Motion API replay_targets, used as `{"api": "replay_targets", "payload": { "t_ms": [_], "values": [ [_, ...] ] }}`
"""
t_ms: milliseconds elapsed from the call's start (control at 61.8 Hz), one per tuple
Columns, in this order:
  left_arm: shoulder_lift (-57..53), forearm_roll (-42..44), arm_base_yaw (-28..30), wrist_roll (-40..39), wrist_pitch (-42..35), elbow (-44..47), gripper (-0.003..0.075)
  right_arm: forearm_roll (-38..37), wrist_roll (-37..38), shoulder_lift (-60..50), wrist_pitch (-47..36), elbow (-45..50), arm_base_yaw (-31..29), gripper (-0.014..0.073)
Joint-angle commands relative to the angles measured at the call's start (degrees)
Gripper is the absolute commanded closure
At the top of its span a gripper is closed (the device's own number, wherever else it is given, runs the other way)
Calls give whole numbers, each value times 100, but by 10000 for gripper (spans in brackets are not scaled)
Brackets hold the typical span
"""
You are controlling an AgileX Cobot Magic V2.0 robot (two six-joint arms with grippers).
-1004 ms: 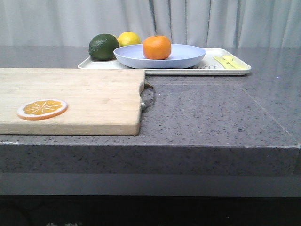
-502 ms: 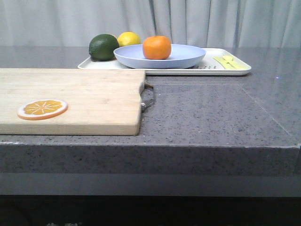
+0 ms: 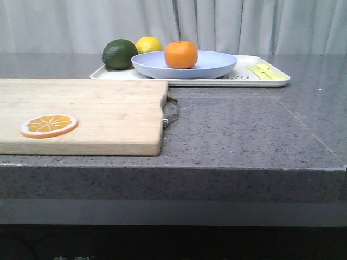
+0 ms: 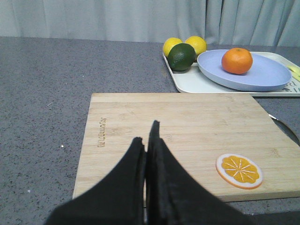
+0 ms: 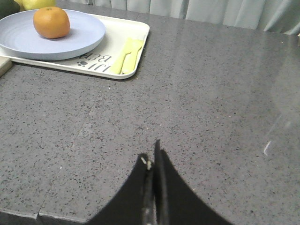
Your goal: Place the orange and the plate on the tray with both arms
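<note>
On tray: plate (orange atop) | wrist views only: both grippers' jaws closed, empty

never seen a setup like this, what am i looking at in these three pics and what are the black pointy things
These are three cameras on a two-armed robot. The front view looks forward over a grey stone table; neither arm shows there. The other two views come from cameras on the wrists, so the black pointed shapes are the robot's own grippers: the left gripper over a wooden cutting board, the right gripper over bare table. Both are closed and hold nothing.

On the board lies an orange slice. Further back a cream tray carries a pale blue plate with a whole orange on it, a dark green fruit, two lemons and a yellow utensil.
</note>
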Motion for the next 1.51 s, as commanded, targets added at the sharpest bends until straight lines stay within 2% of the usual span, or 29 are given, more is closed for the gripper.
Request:
{"api": "replay_targets", "payload": {
  "t_ms": [0, 712, 1101, 1425, 1489],
  "values": [
    [64, 9, 20, -49, -490, -133, 738, -86, -60, 38, -503, -156, -16, 652],
    [64, 9, 20, -49, -542, -111, 738, -86, -60, 38, -503, -156, -16, 652],
    [-837, -44, 381, -49, -1478, 1254, 738, -86, -60, 38, -503, -156, -16, 652],
    [-820, -420, 832, -49, -2772, 2509, 738, -86, -60, 38, -477, -156, -16, 652],
    [-820, -467, 921, -49, -2627, 2535, 738, -86, -60, 38, -477, -156, -16, 652]
  ]
}}
